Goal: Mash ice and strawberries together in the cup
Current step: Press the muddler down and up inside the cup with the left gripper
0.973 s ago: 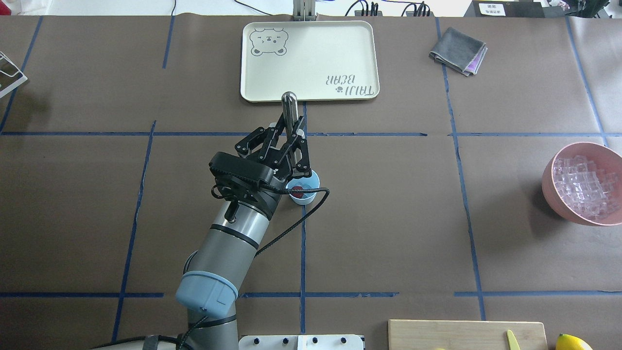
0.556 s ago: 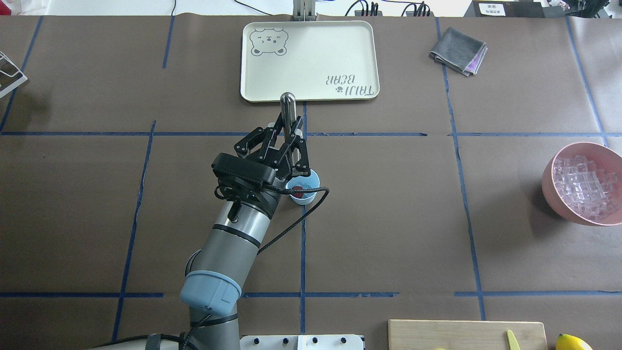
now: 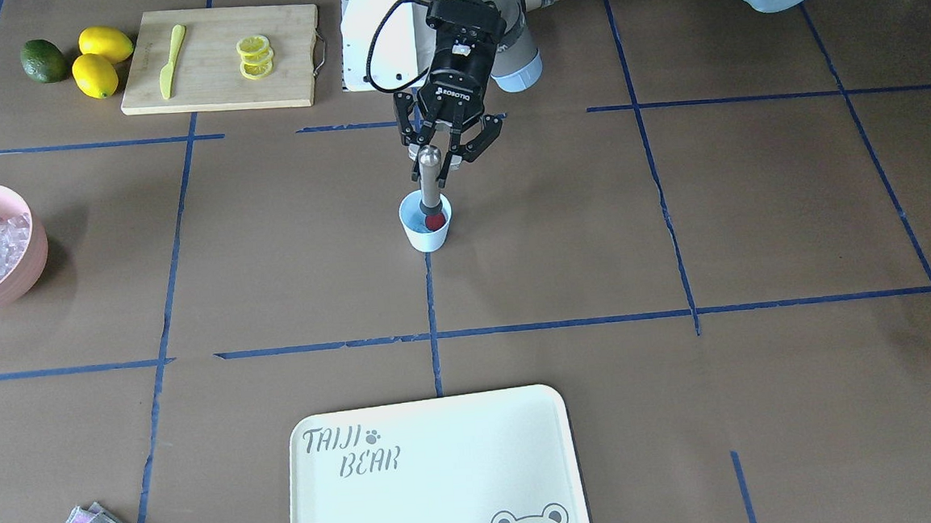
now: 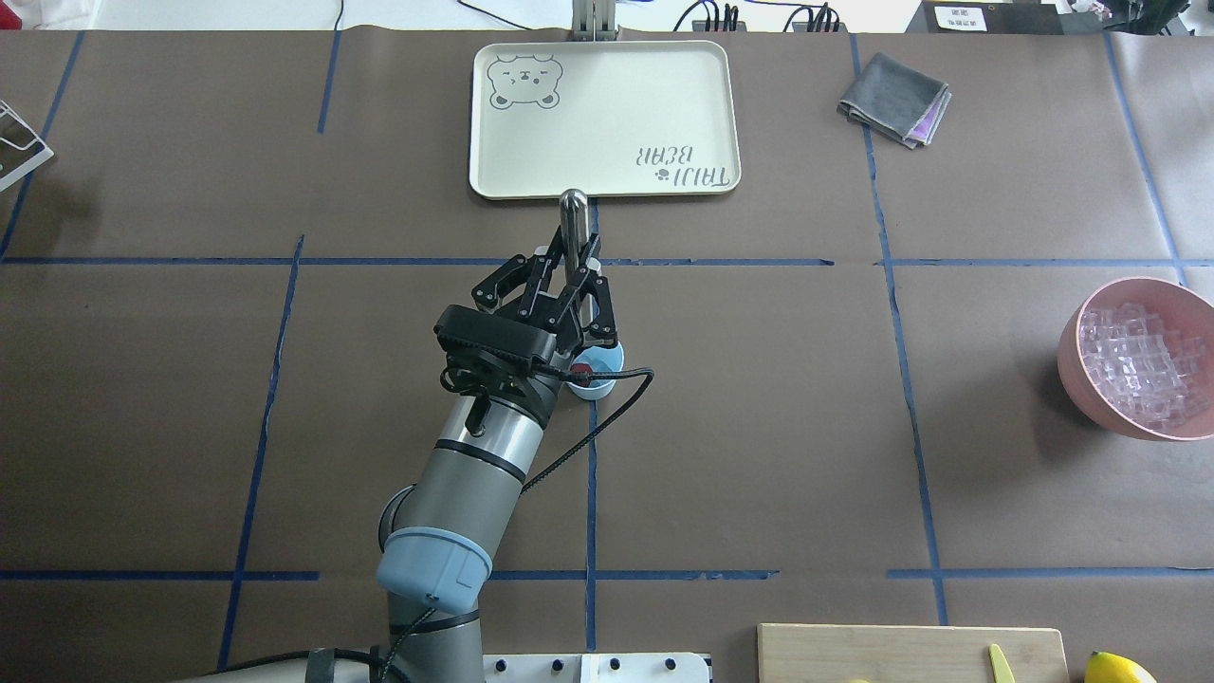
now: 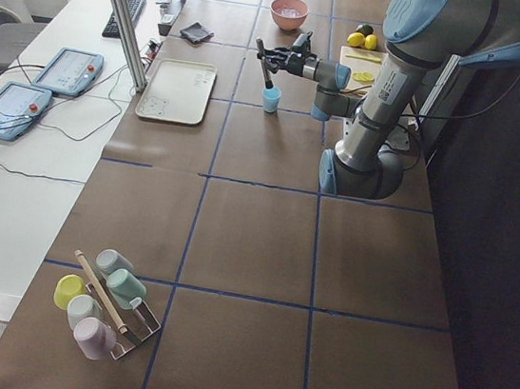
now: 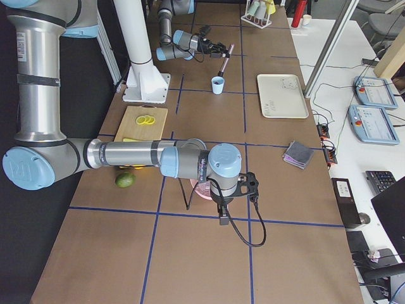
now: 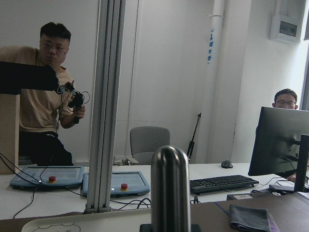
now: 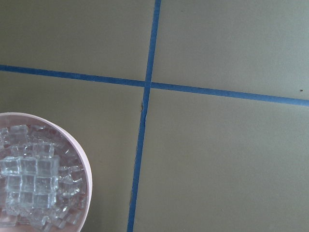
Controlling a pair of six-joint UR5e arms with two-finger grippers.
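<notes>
The light-blue cup (image 3: 426, 233) stands near the table's middle, also in the overhead view (image 4: 607, 361). A red strawberry (image 3: 436, 222) lies inside it (image 4: 581, 368). My left gripper (image 3: 437, 160) is shut on a steel muddler (image 3: 429, 180) that stands tilted, its lower end just above the cup. The muddler's round top shows in the overhead view (image 4: 573, 207) and the left wrist view (image 7: 170, 188). Clear ice cubes (image 4: 1143, 365) fill the pink bowl (image 4: 1076, 379); I cannot tell if ice is in the cup. My right gripper (image 6: 221, 214) hangs over the bowl; it is open.
A cream tray (image 4: 603, 119) lies beyond the cup. A grey cloth (image 4: 893, 99) is at the far right. A cutting board (image 3: 219, 58) with lemon slices, a yellow knife, lemons and an avocado sits near the robot base. A cup rack (image 5: 102, 303) stands at the far left end.
My left arm has shifted a little to the right with the muddler, and the gripper now covers more of the cup. The cup and bowl have not moved.
</notes>
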